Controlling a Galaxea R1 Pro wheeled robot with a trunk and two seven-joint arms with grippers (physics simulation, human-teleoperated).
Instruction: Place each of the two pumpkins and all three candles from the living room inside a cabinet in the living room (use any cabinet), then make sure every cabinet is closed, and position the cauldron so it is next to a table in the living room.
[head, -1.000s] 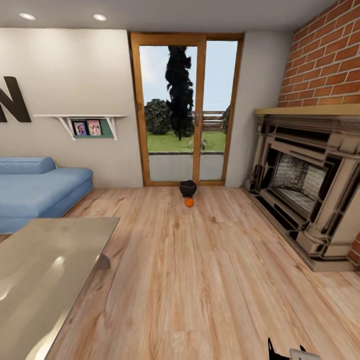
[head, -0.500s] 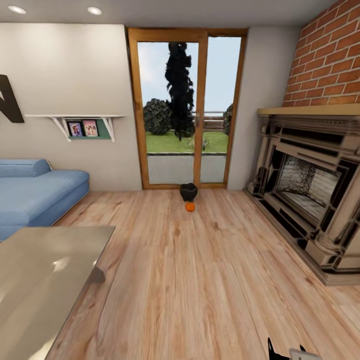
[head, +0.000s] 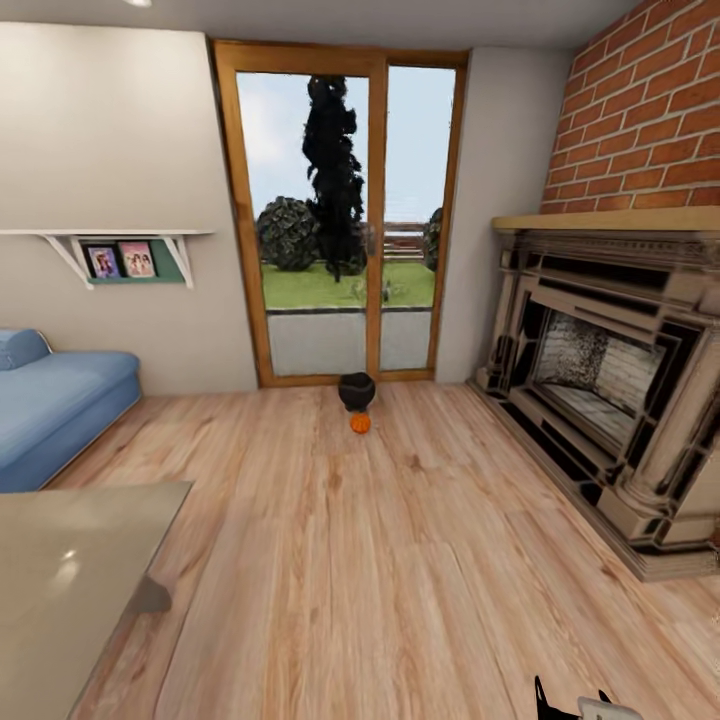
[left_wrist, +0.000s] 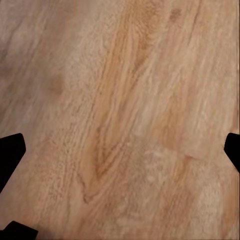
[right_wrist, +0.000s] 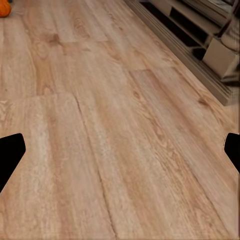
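The small round black cauldron (head: 356, 390) stood on the wooden floor (head: 400, 560) before the glass door (head: 340, 215), a bright orange ribbed pumpkin (head: 360, 424) just beside it. The glossy grey-beige desk (head: 60, 570) was well apart. Both the left gripper (left_wrist: 120, 152) and the right gripper (right_wrist: 120, 150) were spread wide, holding nothing.

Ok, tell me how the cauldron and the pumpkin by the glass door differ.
The cauldron is black, the pumpkin bright orange. The cauldron is clearly the bigger of the two. The cauldron sits nearer the glass door, the pumpkin just in front of it, toward the camera. Both are round and rest on the wooden floor.
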